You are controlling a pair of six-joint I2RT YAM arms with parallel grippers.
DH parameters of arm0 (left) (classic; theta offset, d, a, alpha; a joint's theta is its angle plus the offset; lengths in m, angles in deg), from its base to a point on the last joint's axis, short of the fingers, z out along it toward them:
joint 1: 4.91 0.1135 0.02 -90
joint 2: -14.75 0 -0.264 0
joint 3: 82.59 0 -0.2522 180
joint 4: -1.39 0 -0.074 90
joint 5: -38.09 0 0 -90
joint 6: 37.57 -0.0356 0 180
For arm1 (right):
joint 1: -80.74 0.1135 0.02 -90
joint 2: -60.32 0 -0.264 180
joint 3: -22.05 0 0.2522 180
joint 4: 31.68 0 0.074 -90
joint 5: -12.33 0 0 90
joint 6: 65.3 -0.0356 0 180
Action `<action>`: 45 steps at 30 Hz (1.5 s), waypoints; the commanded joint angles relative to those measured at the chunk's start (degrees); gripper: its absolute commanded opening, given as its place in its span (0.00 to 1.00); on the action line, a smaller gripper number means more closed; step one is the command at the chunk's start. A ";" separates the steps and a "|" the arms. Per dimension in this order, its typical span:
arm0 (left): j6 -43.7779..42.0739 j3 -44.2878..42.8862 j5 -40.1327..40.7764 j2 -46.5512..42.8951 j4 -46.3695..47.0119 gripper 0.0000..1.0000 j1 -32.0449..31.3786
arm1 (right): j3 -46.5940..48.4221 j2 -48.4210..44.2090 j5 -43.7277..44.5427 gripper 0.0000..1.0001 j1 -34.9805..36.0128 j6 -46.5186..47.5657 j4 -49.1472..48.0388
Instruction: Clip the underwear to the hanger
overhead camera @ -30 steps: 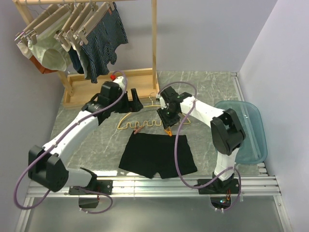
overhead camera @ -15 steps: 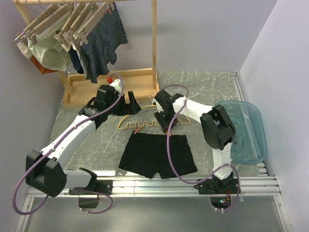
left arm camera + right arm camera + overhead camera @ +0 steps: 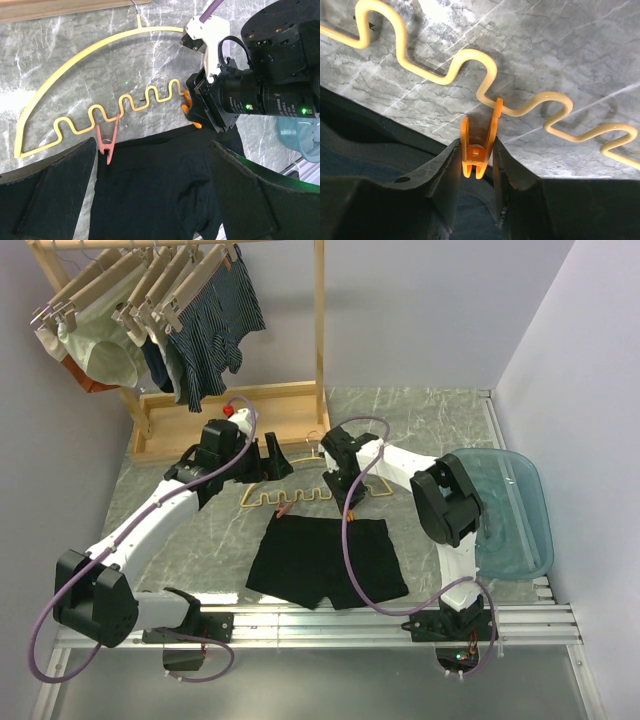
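Grey marble table (image 3: 430,420), wooden clothes rack (image 3: 320,340) at the back. The hanger (image 3: 75,75) lies flat mid-table, long axis left-right, wavy bar toward the arms. The underwear (image 3: 325,560) lies flat just on its near side, waistband parallel to the bar. Right gripper (image 3: 476,145) is the nearer: pinched on the orange clip (image 3: 492,122) right of the bar's middle, waistband edge just beside it. Left gripper (image 3: 152,150) hovers spread wide over the pink clip (image 3: 107,145), holding nothing.
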 commanded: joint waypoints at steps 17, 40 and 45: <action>-15.45 10.02 -21.19 -4.18 14.41 0.76 0.17 | 2.83 -1.09 -6.33 0.15 -4.09 0.03 0.58; -13.87 9.48 -19.44 -5.05 12.83 0.79 0.17 | 2.31 -1.44 5.10 0.62 -0.83 -5.77 -0.64; -13.61 9.66 -19.52 -4.88 13.00 0.78 0.26 | 3.09 -0.21 5.10 0.62 -1.01 -6.65 -0.82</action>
